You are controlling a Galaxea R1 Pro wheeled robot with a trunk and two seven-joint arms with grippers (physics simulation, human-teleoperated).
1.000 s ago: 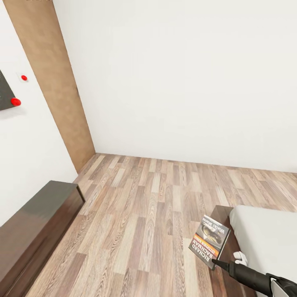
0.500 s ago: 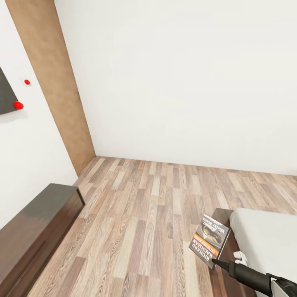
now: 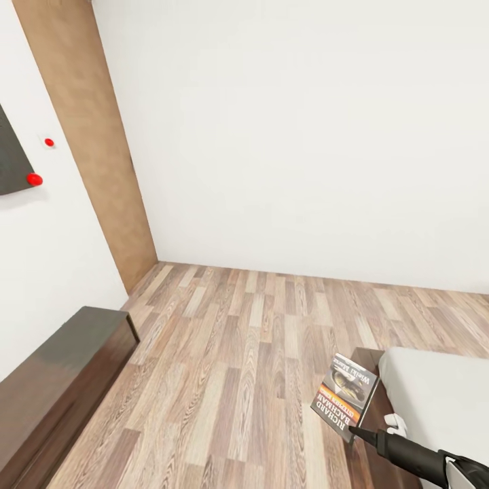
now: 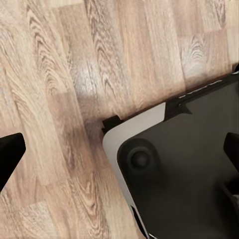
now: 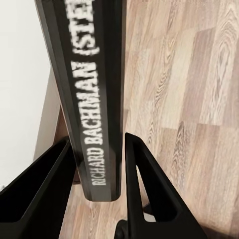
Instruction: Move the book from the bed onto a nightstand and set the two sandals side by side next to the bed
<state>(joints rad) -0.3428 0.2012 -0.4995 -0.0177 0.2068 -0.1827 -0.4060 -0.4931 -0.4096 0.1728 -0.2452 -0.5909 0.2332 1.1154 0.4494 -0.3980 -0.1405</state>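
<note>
Right gripper (image 5: 94, 164) clenched on the book (image 3: 345, 397), spine between the fingers, book raised at lower right of head frame beside the bed (image 3: 435, 387) corner. Left gripper (image 4: 119, 149) spread apart over floor (image 3: 251, 353). Risk: thin edge grip, so book could pivot or slip during transit; dresser (image 3: 54, 380) at lower left easily mistaken for nightstand.

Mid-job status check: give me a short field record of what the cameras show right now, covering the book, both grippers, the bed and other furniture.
book: Richard Bachman paperback, held up off the bed, cover toward the head camera
right gripper: shut on the book, one finger on each side of the spine
left gripper: open, fingertips wide apart, nothing between them, above the wood floor
bed: grey mattress with dark frame at the head view's lower right
other furniture: long dark-brown cabinet along the left wall
</note>
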